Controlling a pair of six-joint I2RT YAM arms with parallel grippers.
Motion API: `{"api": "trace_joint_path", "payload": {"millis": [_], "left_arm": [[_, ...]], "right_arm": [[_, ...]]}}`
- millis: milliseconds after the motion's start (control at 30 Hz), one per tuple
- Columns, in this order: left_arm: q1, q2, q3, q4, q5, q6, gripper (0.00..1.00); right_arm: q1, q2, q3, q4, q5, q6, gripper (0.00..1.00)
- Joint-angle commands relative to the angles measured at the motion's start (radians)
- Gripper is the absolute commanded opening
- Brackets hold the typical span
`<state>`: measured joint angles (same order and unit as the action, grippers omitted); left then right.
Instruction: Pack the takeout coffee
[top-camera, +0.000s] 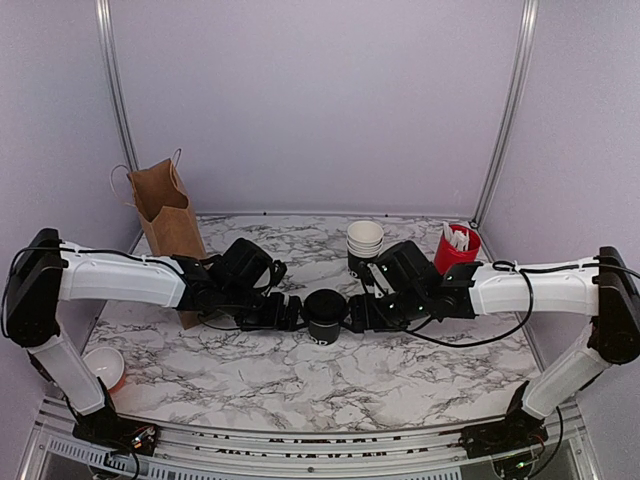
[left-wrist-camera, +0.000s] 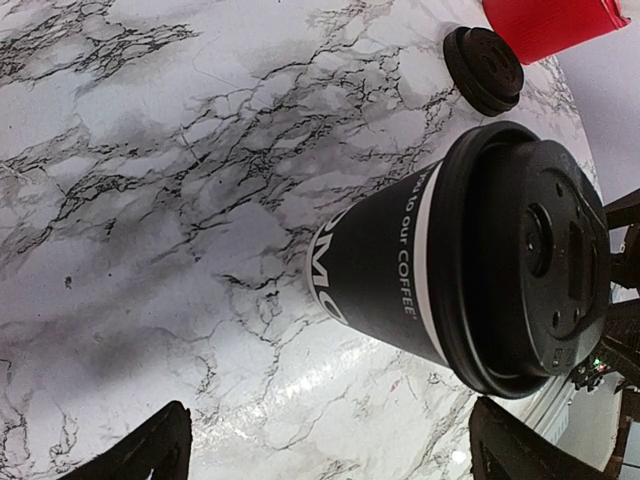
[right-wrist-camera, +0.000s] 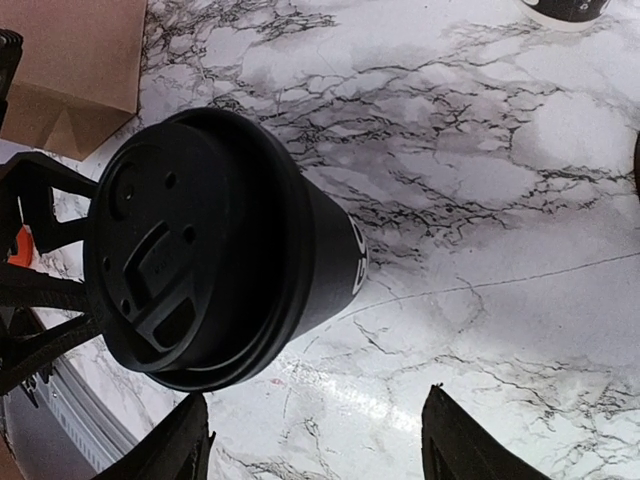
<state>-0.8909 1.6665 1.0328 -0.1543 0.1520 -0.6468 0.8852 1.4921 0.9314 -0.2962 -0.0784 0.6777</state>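
- At the middle of the marble worktop (top-camera: 250, 390) stands the takeout coffee (top-camera: 325, 315), upright, with its black lid on.
- The left hand (top-camera: 290, 312) sits at the cup's 9 o'clock and the right hand (top-camera: 358, 312) at its 3 o'clock. Both point at it from close by. From above I cannot tell whether either touches it.
- In the left wrist view, the left hand's fingers (left-wrist-camera: 150, 450) are spread wide with nothing between them. The cup stands just ahead of the tips.
- In the right wrist view, the right hand's fingers (right-wrist-camera: 175, 450) are also apart, and the cup is ahead of them, not gripped.
- A brown paper bag (top-camera: 165, 205) stands open at the cup's 10 o'clock, well apart from it.
- A stack of white cups (top-camera: 365, 238) is at the cup's 1 o'clock, and a red cup (top-camera: 455, 250) holding white sticks is at 2 o'clock.
- A loose black lid (left-wrist-camera: 483, 68) lies flat on the worktop near the red cup.
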Motion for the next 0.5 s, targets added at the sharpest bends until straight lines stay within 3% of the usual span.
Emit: {"api": "trace_joint_path", "payload": {"millis": [0,467], "left_arm": [[0.0,-0.004,-0.004,0.005,-0.012,0.003,0.97],[0.007,-0.105,-0.002,-0.021,-0.049,0.025,0.97]], "right_arm": [[0.006,-0.019,0.041,-0.031,0.037,-0.012,0.7],[0.058,-0.029,0.315,-0.181,0.28,-0.187,0.7]]}}
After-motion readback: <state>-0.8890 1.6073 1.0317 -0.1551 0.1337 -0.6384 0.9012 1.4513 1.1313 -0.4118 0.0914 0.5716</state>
